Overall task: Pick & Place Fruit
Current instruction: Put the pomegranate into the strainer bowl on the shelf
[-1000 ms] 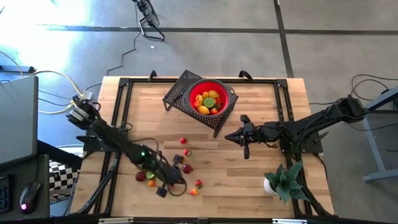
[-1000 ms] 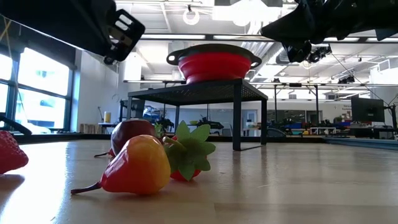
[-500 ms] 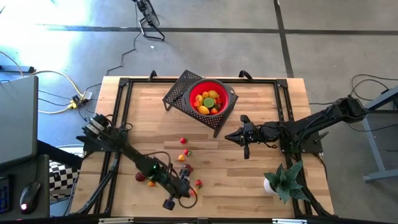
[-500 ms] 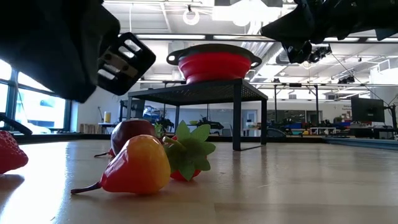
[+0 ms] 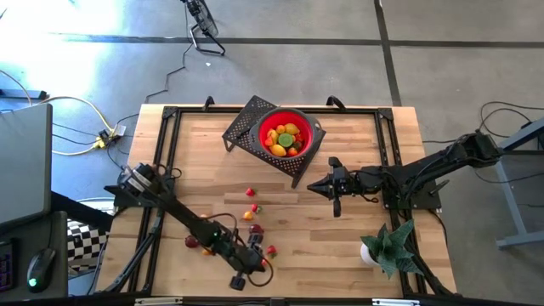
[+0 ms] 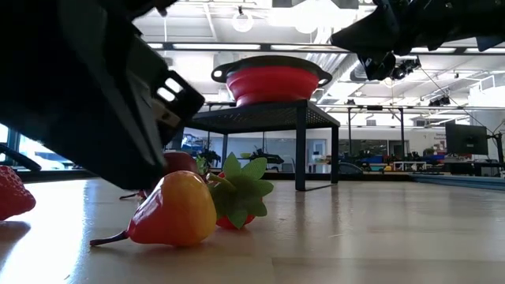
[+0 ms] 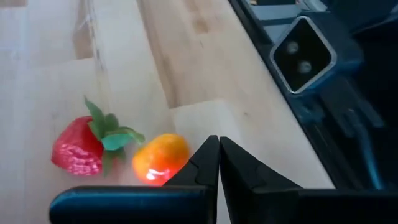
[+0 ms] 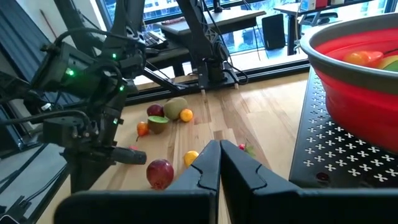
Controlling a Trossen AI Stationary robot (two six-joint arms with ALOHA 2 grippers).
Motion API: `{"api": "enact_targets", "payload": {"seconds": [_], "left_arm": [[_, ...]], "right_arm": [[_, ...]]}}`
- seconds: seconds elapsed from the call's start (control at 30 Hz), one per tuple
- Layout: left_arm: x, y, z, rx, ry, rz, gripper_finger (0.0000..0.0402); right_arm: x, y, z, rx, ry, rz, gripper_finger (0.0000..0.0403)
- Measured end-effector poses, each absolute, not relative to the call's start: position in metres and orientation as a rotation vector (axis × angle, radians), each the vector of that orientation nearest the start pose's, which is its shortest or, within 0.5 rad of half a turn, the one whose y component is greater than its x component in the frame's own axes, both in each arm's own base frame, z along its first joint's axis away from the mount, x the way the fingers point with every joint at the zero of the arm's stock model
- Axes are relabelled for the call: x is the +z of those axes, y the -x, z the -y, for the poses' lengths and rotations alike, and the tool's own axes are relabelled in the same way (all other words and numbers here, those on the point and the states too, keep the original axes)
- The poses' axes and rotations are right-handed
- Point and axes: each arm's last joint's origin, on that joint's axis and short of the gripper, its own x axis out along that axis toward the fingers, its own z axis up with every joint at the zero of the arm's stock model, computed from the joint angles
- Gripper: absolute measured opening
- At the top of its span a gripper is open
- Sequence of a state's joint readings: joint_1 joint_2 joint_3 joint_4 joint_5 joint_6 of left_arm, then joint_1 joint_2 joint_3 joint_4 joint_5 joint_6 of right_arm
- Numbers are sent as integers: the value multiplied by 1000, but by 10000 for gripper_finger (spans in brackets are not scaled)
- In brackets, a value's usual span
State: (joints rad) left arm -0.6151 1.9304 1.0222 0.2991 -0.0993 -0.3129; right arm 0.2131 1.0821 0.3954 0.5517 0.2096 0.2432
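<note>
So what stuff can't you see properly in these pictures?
- Bottom fruits in the red bowl: high view, buried under the top ones.
- Fruit beside the left claw: high view, partly under the arm, too small to name.
- Table's left part: low view, blocked by the dark left arm.
- Strawberry: low view, cut off by the edge.

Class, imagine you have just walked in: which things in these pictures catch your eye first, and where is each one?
The red bowl, heaped with fruit, sits on a black mesh stand at the table's far middle. Near the front edge, the left gripper, shut, hangs low among scattered fruits. The right gripper, shut, waits beside the stand.
</note>
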Motion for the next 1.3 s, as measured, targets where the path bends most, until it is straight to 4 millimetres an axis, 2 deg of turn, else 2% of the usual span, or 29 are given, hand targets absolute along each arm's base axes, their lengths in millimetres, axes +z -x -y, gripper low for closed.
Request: {"api": "enact_targets", "payload": {"seconds": [0.17,0.3,0.87,1.13,1.3], "left_arm": [[127,-323,221,-321,58,-651,12],[121,-330,211,-275,58,-653,12],[127,-365,155,-154,47,-561,12],[135,-371,150,-160,36,-468,12],[141,-365,156,-177,32,-490,12]], "right_arm": [[215,-215,-40,-12,-215,-126,3],[215,-215,-40,-12,-215,-126,3],[215,-215,-40,-12,-208,-126,3],[215,-215,-40,-12,-208,-126,3],[215,-215,-40,-12,-207,-134,3]]}}
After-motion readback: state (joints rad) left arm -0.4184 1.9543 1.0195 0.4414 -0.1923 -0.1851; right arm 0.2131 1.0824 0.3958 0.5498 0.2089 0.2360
